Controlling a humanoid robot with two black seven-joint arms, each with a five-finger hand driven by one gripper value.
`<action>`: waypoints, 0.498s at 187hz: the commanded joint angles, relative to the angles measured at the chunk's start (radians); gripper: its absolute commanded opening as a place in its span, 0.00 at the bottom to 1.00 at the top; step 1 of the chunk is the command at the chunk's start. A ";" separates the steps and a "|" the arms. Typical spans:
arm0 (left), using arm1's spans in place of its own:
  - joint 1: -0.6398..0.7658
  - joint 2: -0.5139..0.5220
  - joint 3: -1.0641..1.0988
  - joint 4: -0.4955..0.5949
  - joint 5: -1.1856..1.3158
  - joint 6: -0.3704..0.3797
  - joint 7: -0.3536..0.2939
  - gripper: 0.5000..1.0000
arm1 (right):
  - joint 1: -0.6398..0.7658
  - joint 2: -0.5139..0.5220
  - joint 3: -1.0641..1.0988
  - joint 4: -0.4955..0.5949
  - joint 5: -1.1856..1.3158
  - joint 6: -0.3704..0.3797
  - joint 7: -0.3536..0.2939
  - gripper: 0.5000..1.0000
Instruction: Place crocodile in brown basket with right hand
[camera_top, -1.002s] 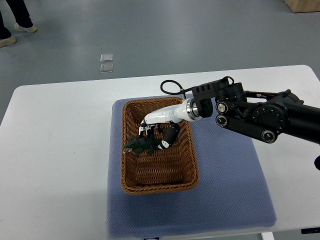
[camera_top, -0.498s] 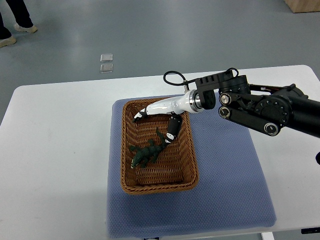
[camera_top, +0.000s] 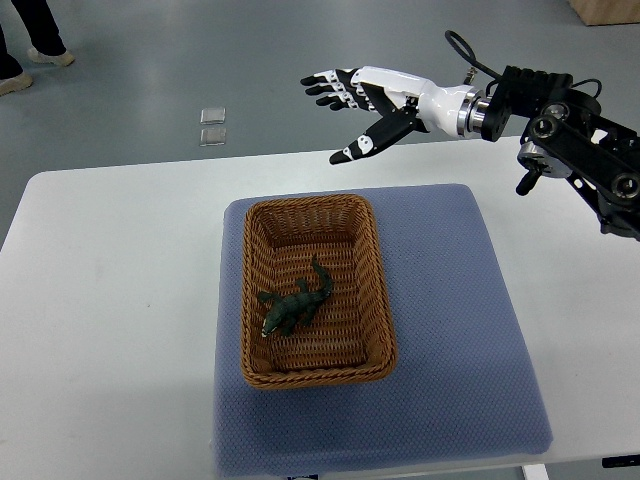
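Counting what sits on the white counter (camera_top: 110, 300), what do you get?
One blue-grey textured mat (camera_top: 450, 330), one brown woven rectangular basket (camera_top: 247, 300) on it, and one dark green toy crocodile (camera_top: 293, 306) lying inside the basket.
And the right robot hand (camera_top: 385, 95)?
Fingers spread wide, holding nothing, raised beyond the counter's far edge.

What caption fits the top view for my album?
Toy crocodile lies inside the brown basket; the right hand hovers open, raised beyond it.
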 joint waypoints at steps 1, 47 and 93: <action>0.000 0.000 0.000 0.000 0.000 -0.001 0.000 1.00 | -0.067 0.037 0.113 -0.051 0.154 -0.003 0.000 0.86; 0.000 0.000 0.000 -0.003 0.000 -0.001 0.000 1.00 | -0.205 0.123 0.319 -0.199 0.566 -0.061 0.002 0.86; 0.000 0.000 0.000 -0.001 0.000 0.001 0.000 1.00 | -0.305 0.138 0.334 -0.258 0.852 -0.060 0.015 0.86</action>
